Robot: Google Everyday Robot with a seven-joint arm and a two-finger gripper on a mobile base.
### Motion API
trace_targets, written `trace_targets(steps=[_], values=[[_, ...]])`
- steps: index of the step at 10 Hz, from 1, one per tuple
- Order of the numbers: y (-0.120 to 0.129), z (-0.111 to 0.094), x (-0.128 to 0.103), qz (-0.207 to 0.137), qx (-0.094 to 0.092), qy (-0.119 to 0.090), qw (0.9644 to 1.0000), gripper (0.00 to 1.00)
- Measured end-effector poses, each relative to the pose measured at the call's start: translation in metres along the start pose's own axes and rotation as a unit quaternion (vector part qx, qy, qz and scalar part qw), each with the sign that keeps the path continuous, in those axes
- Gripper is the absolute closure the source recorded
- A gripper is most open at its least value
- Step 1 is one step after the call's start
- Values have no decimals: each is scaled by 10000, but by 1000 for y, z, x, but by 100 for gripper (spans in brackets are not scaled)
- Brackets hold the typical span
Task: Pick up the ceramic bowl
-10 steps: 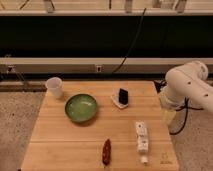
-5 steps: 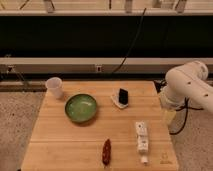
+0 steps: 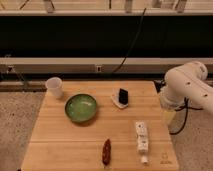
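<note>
The ceramic bowl (image 3: 81,107), round, shallow and glossy green, sits upright on the left half of your wooden counter (image 3: 55,145), a little toward the back. Nothing touches it. A small white cup (image 3: 54,87) stands near it, at the back left corner. To the bowl's right, apart from it, lies a black object on something white (image 3: 121,98). Nearer the front edge you have a reddish-brown item (image 3: 106,151), and to its right a long white package (image 3: 142,137) lying flat.

Your robot's white arm (image 3: 187,87) hangs beyond the counter's right edge. The jaws are at its lower end, off the counter and well apart from the bowl, with the black object between the bowl and the jaws. You cannot tell whether the jaws are open or closed.
</note>
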Motion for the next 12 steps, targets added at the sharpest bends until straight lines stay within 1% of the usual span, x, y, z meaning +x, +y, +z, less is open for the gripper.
trace_targets(steps=[1,2,3,5,7,8,9,10,12], values=[[-3,0,-14,-133,50,55,9999,20],[-6,0,-37,-317,111,121,9994,20],[-8,0,-51,-425,150,166,9988,20],[-11,-1,-72,-694,249,273,9969,20],[-13,-3,-90,-880,320,328,9951,20],[-16,-5,-111,-1035,377,354,9933,20],[-18,-5,-122,-1138,410,360,9920,20],[-19,-5,-128,-1240,426,377,9906,20],[-21,-5,-143,-1550,460,418,9860,20]])
